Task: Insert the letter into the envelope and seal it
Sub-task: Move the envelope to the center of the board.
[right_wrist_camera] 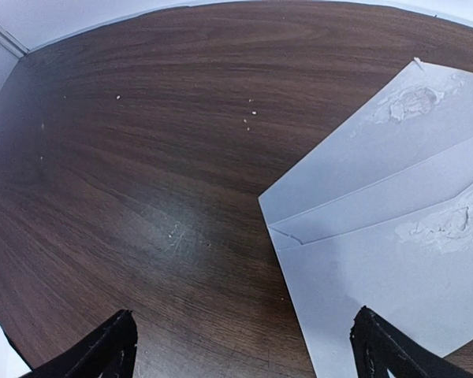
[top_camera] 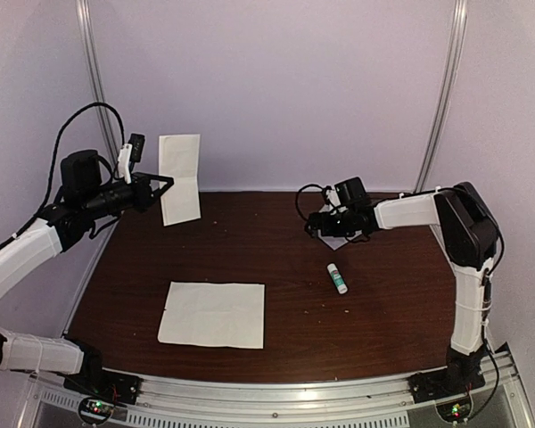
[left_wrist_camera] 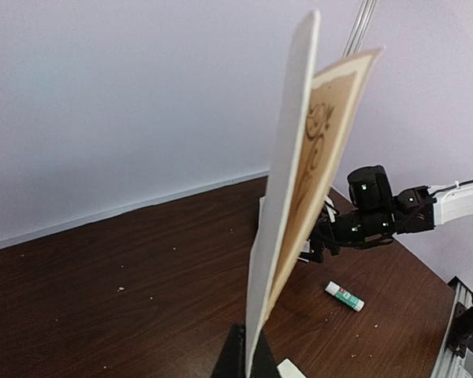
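Observation:
My left gripper is shut on the left edge of the folded letter and holds it upright above the table's far left. In the left wrist view the letter is white outside, with a tan ornamented inner face, and rises from my closed left gripper. The pale grey envelope lies flat at the far right, its flap seam showing and rough patches on the paper. My right gripper hangs open just above the table, one fingertip over the envelope's near part. The top view shows the envelope under my right gripper.
A glue stick lies on the brown table in front of the right gripper and also appears in the left wrist view. A large flat white sheet lies near the front left. Walls and metal posts close the back.

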Available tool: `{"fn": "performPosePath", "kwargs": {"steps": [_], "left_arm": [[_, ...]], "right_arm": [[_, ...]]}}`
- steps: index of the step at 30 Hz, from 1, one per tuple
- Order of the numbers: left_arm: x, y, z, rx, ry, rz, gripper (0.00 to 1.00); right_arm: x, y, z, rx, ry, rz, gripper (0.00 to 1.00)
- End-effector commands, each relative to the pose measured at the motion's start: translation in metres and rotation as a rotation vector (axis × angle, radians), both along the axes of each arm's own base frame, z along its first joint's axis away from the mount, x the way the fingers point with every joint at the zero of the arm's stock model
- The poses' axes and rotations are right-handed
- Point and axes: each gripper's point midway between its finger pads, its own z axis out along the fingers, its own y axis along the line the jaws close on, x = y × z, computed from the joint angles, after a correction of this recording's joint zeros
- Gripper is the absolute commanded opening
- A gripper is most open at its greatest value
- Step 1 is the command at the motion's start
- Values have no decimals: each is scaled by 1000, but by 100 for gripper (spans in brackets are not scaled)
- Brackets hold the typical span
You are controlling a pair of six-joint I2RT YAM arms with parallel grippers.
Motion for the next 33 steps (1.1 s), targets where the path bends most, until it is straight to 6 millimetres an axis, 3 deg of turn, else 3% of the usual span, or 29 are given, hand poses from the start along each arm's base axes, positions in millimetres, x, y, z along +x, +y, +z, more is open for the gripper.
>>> {"fn": "performPosePath", "kwargs": {"steps": [1, 19, 33], "left_arm": [[-4, -1, 10, -19, -42, -19, 0], [-6, -2, 13, -26, -47, -31, 0], [-6, -2, 13, -25, -49, -27, 0]], "right_arm": [[5, 3, -1, 17, 7, 30, 96], [-9, 10, -37, 35, 109, 80, 94], [-56, 38, -42, 107, 173, 233, 89]]}}
